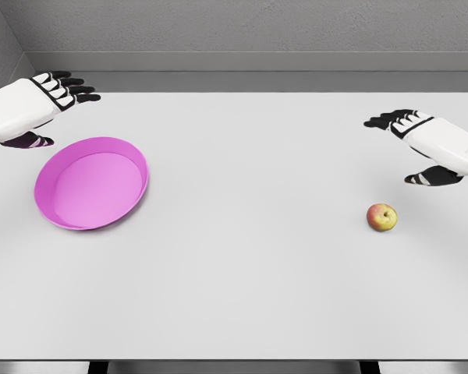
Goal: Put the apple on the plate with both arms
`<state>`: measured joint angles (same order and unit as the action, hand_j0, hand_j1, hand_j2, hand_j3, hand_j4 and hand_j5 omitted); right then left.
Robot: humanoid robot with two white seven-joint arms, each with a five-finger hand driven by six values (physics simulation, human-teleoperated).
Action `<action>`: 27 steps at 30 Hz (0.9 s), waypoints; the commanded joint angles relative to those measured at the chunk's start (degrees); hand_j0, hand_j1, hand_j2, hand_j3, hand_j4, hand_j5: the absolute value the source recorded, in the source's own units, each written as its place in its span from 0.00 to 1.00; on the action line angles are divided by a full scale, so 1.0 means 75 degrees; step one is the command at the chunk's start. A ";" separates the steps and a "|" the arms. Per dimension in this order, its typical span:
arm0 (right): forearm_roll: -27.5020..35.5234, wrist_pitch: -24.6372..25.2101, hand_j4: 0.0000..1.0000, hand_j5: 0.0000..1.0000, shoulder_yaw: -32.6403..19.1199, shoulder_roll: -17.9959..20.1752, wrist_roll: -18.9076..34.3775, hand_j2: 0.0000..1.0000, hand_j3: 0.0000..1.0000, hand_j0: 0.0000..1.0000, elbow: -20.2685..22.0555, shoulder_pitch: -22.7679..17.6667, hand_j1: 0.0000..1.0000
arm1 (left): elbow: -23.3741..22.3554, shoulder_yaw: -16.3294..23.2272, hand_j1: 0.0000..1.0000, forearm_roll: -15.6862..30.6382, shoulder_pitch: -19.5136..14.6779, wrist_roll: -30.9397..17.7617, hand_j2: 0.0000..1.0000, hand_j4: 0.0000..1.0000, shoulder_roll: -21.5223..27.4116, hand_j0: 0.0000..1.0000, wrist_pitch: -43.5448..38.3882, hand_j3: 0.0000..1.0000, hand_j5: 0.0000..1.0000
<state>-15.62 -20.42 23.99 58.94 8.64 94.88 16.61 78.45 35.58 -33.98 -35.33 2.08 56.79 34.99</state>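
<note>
Apple (382, 217) near tabletop (257, 257) right edge, just below my right hand (421, 144); its fingers spread, empty. Left hand (47, 105) open too, beside plate (51, 204).

The scene is viewed by a single head camera, angled downward from the near edge across the flat white table (242, 296) toward the grey back wall (242, 27).

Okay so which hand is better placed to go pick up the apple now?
The right hand, probably. It hovers open just behind the apple on the table's right side, while the left hand hovers open far across the table, behind the pink plate.
</note>
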 commanded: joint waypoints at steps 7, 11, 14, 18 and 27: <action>0.0079 -0.0078 1.00 1.00 0.0000 0.1048 -0.0039 1.00 1.00 1.00 0.0146 -0.0187 1.00 | 0.0005 -0.0010 1.00 0.0042 0.0012 0.0004 1.00 1.00 0.0080 1.00 0.0001 1.00 1.00; 0.0044 -0.0218 1.00 1.00 0.0023 0.1329 0.0300 1.00 1.00 1.00 0.0158 -0.0469 1.00 | 0.0017 -0.0010 1.00 0.0042 0.0012 0.0004 1.00 1.00 0.0080 1.00 0.0001 1.00 1.00; 0.0056 -0.0230 1.00 1.00 0.0082 0.1318 0.0816 1.00 1.00 1.00 0.0134 -0.0621 1.00 | 0.0017 -0.0010 1.00 0.0042 0.0023 0.0004 1.00 1.00 0.0069 1.00 0.0001 1.00 1.00; 0.0032 -0.0230 1.00 1.00 0.0317 0.1142 0.0828 1.00 1.00 1.00 0.0158 -0.0832 1.00 | 0.0017 -0.0010 1.00 0.0030 0.0024 0.0004 1.00 1.00 0.0069 1.00 0.0001 1.00 1.00; 0.0032 0.0133 1.00 1.00 0.1617 0.0345 0.2152 1.00 1.00 1.00 0.0099 0.0340 1.00 | 0.0005 -0.0010 1.00 0.0042 0.0012 0.0004 1.00 1.00 0.0069 1.00 0.0001 1.00 1.00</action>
<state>-15.56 -20.49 32.92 62.74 22.89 95.77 19.16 78.48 35.57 -34.04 -35.24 2.07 57.23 34.99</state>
